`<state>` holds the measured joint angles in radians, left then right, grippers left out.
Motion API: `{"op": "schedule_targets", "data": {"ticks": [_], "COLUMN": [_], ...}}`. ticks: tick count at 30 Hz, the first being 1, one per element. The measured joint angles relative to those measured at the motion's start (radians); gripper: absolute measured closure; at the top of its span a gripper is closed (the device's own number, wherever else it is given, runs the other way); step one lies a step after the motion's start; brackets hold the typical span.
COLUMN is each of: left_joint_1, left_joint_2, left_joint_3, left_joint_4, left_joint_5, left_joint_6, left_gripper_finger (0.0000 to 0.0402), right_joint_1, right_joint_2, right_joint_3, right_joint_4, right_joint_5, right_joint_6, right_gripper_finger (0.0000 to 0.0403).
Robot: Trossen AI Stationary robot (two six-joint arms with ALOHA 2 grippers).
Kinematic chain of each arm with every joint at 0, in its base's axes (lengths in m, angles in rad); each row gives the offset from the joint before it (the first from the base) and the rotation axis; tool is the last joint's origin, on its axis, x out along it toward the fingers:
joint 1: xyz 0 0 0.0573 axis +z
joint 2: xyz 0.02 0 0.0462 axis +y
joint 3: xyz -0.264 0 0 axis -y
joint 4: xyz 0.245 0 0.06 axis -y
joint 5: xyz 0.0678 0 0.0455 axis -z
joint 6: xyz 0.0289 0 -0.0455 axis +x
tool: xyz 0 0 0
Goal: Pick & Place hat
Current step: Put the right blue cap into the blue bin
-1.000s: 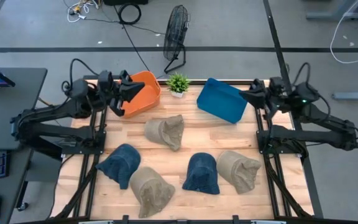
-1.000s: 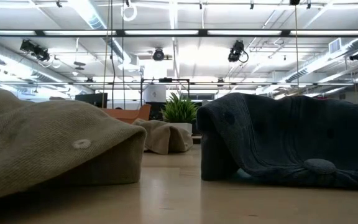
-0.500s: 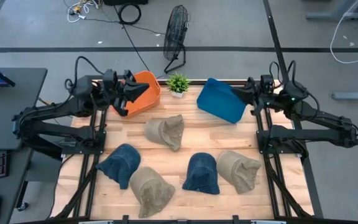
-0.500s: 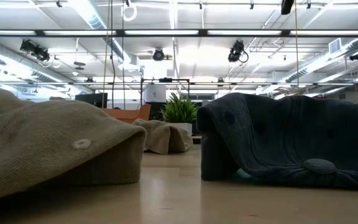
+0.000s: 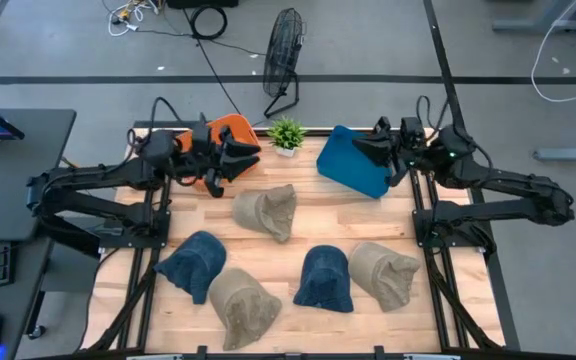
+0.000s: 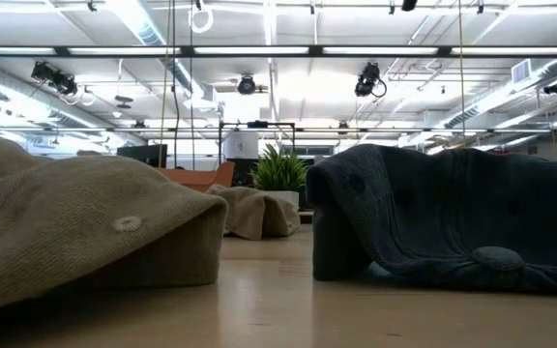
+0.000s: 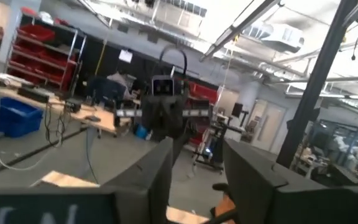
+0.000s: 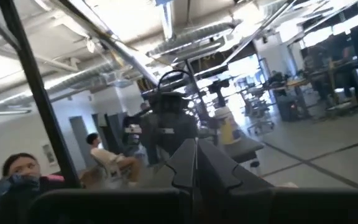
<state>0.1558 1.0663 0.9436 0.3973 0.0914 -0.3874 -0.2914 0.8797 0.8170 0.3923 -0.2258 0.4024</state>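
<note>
Several hats lie crown up on the wooden table (image 5: 298,235): a tan hat (image 5: 266,211) in the middle, a blue hat (image 5: 194,263) and a tan hat (image 5: 240,301) near left, a blue hat (image 5: 325,279) and a tan hat (image 5: 383,273) near right. My left gripper (image 5: 236,158) (image 7: 197,177) hangs open above the orange bin (image 5: 240,128), pointing level toward the right. My right gripper (image 5: 364,150) (image 8: 195,163) is shut above the blue bin (image 5: 353,168), pointing toward the left. Neither holds anything.
A small potted plant (image 5: 287,133) stands at the far edge between the two bins. A fan (image 5: 283,55) stands on the floor behind the table. In the low view a tan hat (image 6: 85,232) and a blue hat (image 6: 453,217) fill the foreground. People (image 8: 17,171) sit in the room beyond.
My left gripper has swung toward the table's right, out over the orange bin, and its fingers have spread open. My right gripper has swung toward the table's left, out over the blue bin, and stays shut. The hats have not moved.
</note>
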Motion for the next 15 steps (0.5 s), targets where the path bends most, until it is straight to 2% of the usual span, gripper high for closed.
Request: {"op": "schedule_targets", "data": {"ticks": [3, 6, 10, 15], "left_joint_1": [-0.003, -0.003, -0.003, -0.003], "left_joint_2": [0.029, 0.049, 0.054, 0.054], "left_joint_3": [0.0, 0.0, 0.0, 0.0], "left_joint_4": [-0.003, -0.007, -0.013, -0.044], "left_joint_5": [0.001, 0.001, 0.004, 0.008], "left_joint_6": [-0.002, -0.012, -0.028, -0.028], "left_gripper_finger": [0.0234, 0.0233, 0.0238, 0.024], "right_joint_1": [0.013, 0.043, 0.076, 0.137], "right_joint_2": [0.057, 0.114, 0.166, 0.214], "right_joint_3": [0.091, 0.207, 0.388, 0.529], "right_joint_4": [-0.018, -0.155, -0.546, -1.009], "right_joint_5": [-0.053, -0.063, -0.039, 0.048], "right_joint_6": [-0.05, -0.162, -0.294, -0.336], "right_gripper_finger": [0.038, 0.038, 0.038, 0.038]}}
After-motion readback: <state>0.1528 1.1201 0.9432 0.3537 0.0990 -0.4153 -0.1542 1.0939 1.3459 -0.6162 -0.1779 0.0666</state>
